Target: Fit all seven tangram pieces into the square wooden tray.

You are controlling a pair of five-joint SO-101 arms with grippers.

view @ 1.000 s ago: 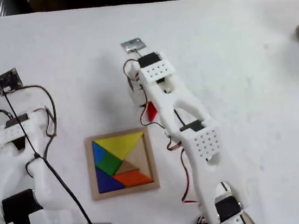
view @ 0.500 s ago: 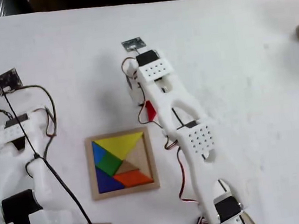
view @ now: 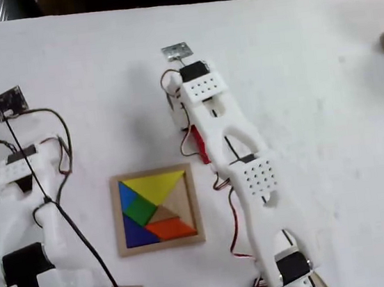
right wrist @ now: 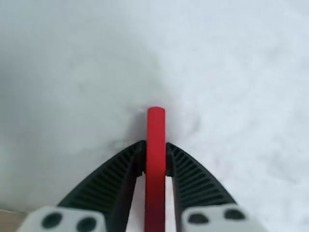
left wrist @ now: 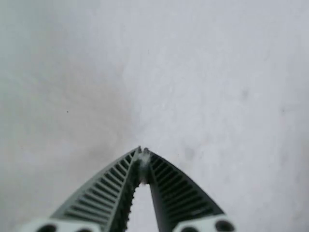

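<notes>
The red piece [right wrist: 155,128] stood on edge in the right pincer [right wrist: 155,151]. The jaws had narrowed to the piece's thickness and clamped its two flat faces, and its end poked past the fingertips above the bare tabletop [view: 313,100]. From above, its long axis ran along the arm, just beside the far right corner of the square wooden tray [view: 196,209] — so the tray lay to that pincer's left and back toward the bases. A pale patch [view: 179,199] on the tray's right side looked unfilled, likely the target. The left pincer [left wrist: 143,162] was fully closed on nothing.
</notes>
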